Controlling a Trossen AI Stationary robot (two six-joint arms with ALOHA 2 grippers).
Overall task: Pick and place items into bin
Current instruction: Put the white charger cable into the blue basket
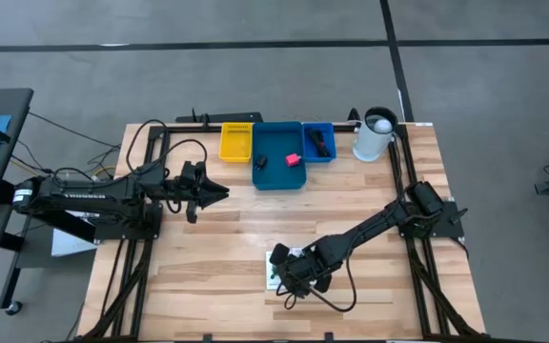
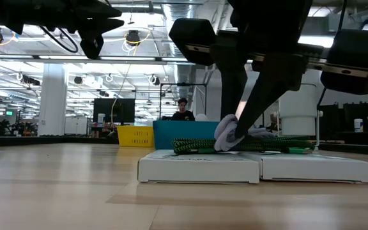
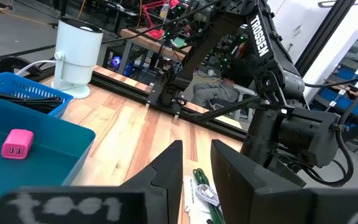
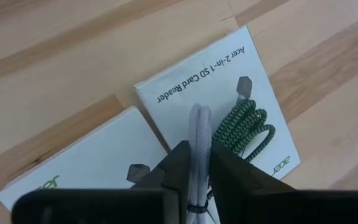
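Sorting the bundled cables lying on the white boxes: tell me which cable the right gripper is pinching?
The white braided cable, caught between the right gripper's fingers. The green-and-black coiled cable lies beside it on the same box, untouched.

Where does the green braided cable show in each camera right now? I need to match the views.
High view: hidden under the right gripper, near the front edge.
Low view: green braided cable lying on the white boxes, centre.
Left wrist view: a short piece at the bottom edge.
Right wrist view: coiled beside the white cable.
Shared landmark: the white boxes.
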